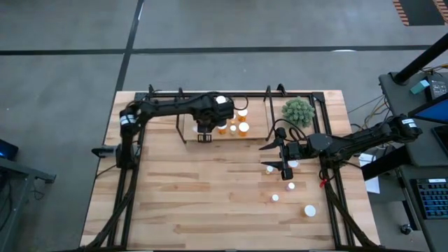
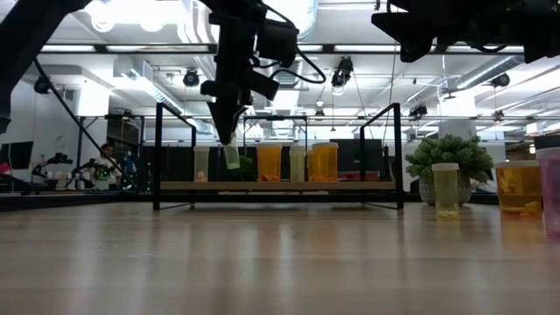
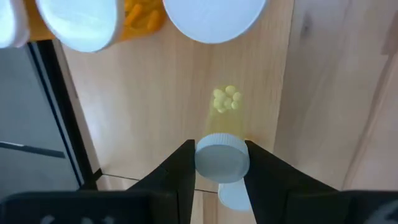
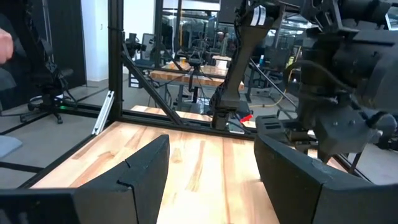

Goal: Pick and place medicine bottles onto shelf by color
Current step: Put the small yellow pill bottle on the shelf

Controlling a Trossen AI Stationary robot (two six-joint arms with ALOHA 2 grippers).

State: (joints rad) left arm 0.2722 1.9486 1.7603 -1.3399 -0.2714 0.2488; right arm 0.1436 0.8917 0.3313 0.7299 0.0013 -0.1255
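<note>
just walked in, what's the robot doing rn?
Sorting pill bottles onto the shelf. The left gripper holds a small pale bottle by its cap over the shelf, beside orange bottles already there. The right gripper hangs open above the table, near loose bottles.

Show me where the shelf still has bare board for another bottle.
Free: the shelf end toward the plant, beyond the orange bottles, and its far left end. Crowded: the middle, where the left gripper holds a bottle.
</note>
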